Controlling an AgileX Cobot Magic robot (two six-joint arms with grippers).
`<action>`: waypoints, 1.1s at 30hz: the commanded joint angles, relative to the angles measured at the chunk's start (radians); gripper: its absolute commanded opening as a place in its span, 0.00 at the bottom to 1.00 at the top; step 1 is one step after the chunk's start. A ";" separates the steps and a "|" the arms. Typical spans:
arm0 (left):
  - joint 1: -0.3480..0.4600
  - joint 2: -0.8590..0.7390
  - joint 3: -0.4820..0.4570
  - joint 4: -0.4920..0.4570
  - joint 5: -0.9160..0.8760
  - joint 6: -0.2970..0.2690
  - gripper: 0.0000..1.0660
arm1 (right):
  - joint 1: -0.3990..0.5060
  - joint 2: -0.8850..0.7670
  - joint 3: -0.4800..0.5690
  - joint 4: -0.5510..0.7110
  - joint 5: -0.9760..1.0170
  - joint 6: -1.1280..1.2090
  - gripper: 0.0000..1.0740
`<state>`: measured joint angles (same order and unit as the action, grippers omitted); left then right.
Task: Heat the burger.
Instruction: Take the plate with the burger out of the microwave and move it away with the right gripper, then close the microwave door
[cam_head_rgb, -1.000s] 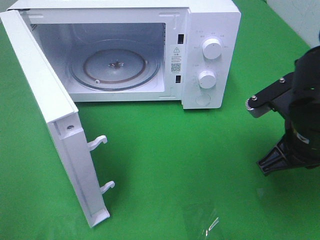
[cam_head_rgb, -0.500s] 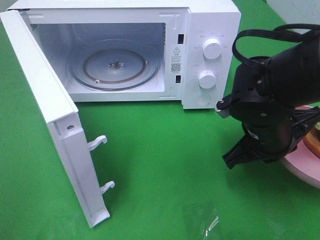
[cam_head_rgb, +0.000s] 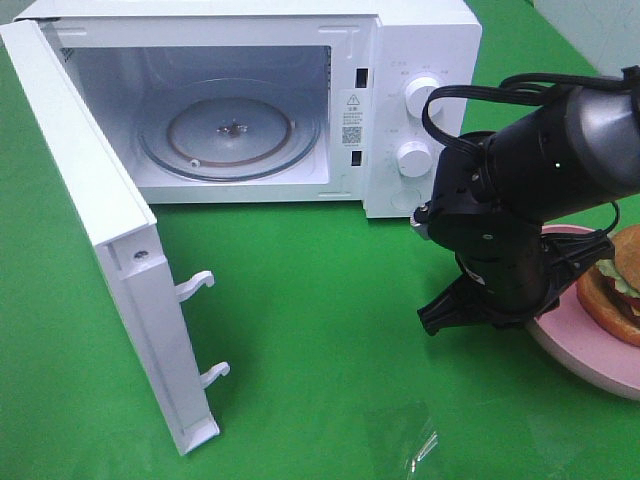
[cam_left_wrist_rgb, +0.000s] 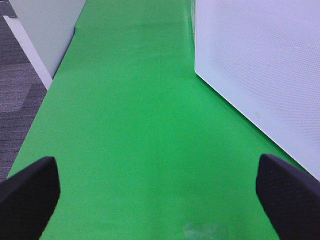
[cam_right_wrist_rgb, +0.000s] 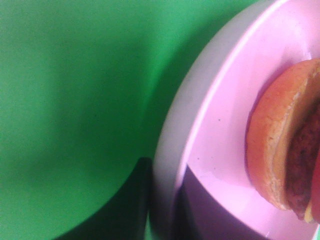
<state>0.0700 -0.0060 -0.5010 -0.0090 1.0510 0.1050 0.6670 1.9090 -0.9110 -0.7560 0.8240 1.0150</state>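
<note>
A: What covers the table?
B: A green cloth (cam_head_rgb: 330, 300). The white microwave (cam_head_rgb: 420, 60) stands at its far side, door (cam_head_rgb: 90, 230) swung wide, glass turntable (cam_head_rgb: 230, 135) bare inside.

A: And the burger?
B: The burger (cam_head_rgb: 615, 285) lies on a pink plate (cam_head_rgb: 585, 360), to the right of the microwave and nearer the camera.

A: The grippers?
B: The right gripper (cam_right_wrist_rgb: 162, 210) has its jaws narrow on the plate's rim. The left gripper (cam_left_wrist_rgb: 160, 200) hangs with fingers spread wide over the cloth beside the microwave door, holding nothing; grey carpet (cam_left_wrist_rgb: 17, 100) shows past the table edge.
</note>
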 joint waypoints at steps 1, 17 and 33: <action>0.003 -0.017 0.002 0.003 -0.013 0.001 0.94 | -0.004 -0.002 -0.006 -0.015 0.030 0.004 0.14; 0.003 -0.017 0.002 0.003 -0.013 0.001 0.94 | -0.003 -0.118 -0.006 0.049 -0.001 -0.086 0.48; 0.003 -0.017 0.002 0.003 -0.013 0.001 0.94 | -0.002 -0.582 -0.002 0.427 -0.087 -0.589 0.78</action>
<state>0.0700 -0.0060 -0.5010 -0.0090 1.0510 0.1050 0.6640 1.3910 -0.9140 -0.3930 0.7040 0.5170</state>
